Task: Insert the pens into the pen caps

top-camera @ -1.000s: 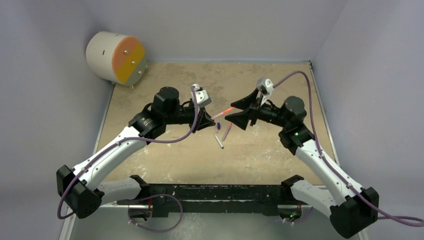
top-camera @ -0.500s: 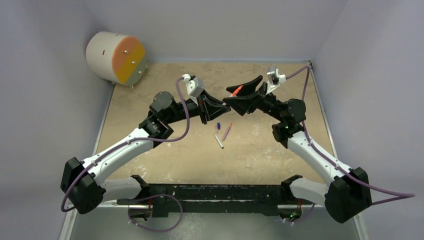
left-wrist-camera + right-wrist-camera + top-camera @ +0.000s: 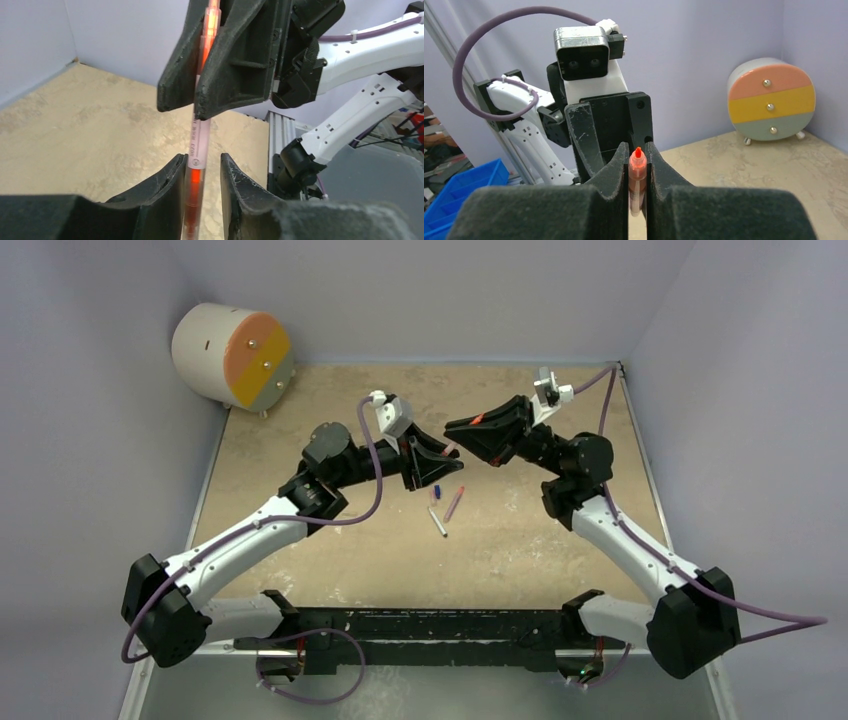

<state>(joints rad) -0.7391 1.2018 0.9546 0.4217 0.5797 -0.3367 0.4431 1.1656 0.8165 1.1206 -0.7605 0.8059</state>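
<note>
Table (image 3: 540, 540), centre: white pen (image 3: 438, 523) lying flat, mauve pen (image 3: 454, 503) just beside it, dark blue cap (image 3: 436, 490) just behind. Beyond, raised off the table, the grippers meet tip to tip. Right gripper (image 3: 638, 150) clenched on orange-red pen (image 3: 199, 135). Left gripper (image 3: 202, 162) released, jaws straddling the pen's other end.

A round striped drum (image 3: 232, 355) is sitting at the far left corner of the counter (image 3: 520, 540). A blue bin (image 3: 459, 192) is standing off the counter.
</note>
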